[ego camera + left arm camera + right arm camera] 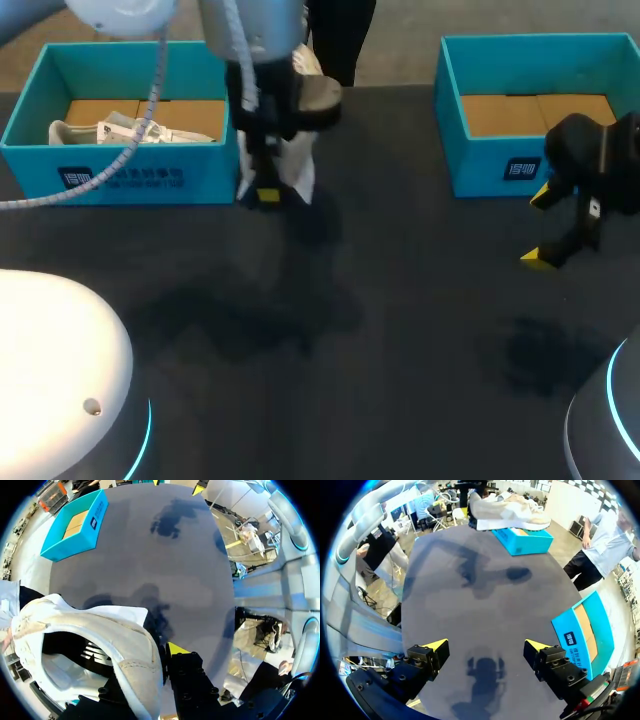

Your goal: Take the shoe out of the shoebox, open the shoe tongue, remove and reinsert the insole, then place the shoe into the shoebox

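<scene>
Our left hand [265, 192] is closed on the shoe [510, 514] and holds it in the air above the dark surface [400, 330]. The shoe is white with a pale sole. It hangs outside both boxes, just beside the end wall of the left shoebox [120, 178] that faces the middle of the surface. From the right wrist view we see it side-on, sole downward, clear of the surface, with its shadow lying on the dark top below it. In the left wrist view the shoe's open collar and white upper fill the space right at our hand. One yellow fingertip [176, 649] shows just beside the collar's rim, and the other is hidden behind the shoe.

The left shoebox is teal and open, with a white bundle [130, 130] lying on its cardboard floor. We cannot tell what the bundle is.

Our right hand [485, 645] hovers over the surface with its two yellow tips spread wide and nothing between them. It sits near the right shoebox [500, 170], just in front of that box's near wall. That box is also teal and open, and shows only its cardboard floor. The two hands are well apart.
</scene>
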Motion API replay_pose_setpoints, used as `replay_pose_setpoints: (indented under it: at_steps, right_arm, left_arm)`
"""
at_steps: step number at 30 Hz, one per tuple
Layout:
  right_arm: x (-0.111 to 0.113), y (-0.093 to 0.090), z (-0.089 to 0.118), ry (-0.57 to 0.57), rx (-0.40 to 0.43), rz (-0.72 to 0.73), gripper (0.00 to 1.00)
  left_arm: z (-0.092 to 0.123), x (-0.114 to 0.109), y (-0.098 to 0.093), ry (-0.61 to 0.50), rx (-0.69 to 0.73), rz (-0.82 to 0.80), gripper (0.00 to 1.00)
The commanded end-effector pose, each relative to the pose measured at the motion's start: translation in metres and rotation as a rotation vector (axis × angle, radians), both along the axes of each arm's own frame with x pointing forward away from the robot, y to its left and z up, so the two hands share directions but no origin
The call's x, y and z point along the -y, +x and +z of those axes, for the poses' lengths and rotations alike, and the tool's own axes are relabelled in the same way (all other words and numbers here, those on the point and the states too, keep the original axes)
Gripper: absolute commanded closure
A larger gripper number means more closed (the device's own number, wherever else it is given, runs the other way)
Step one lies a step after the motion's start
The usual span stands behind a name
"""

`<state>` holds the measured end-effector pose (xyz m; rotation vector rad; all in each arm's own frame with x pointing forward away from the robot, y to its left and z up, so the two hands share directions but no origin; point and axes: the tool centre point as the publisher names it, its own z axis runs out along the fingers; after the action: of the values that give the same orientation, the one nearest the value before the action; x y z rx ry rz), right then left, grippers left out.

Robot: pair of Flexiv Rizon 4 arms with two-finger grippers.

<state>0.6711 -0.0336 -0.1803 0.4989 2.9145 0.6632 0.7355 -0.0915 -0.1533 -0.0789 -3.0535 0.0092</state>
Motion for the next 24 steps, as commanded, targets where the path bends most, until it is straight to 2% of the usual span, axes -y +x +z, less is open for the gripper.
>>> replay_pose_setpoints:
  at_steps: [1,10,24]
  right_arm:
    - [-0.001,0.002,-0.001,-0.002,-0.003,0.000,0.00]
    - [-0.001,0.002,-0.001,-0.002,-0.003,0.000,0.00]
    - [-0.001,0.002,-0.001,-0.002,-0.003,0.000,0.00]
  left_arm:
    - [0.007,-0.033,0.015,-0.016,-0.006,-0.016,1.00]
    - [0.011,-0.090,0.041,-0.010,-0.002,-0.042,1.00]
    - [0.000,-0.183,0.081,0.032,0.012,-0.012,1.00]
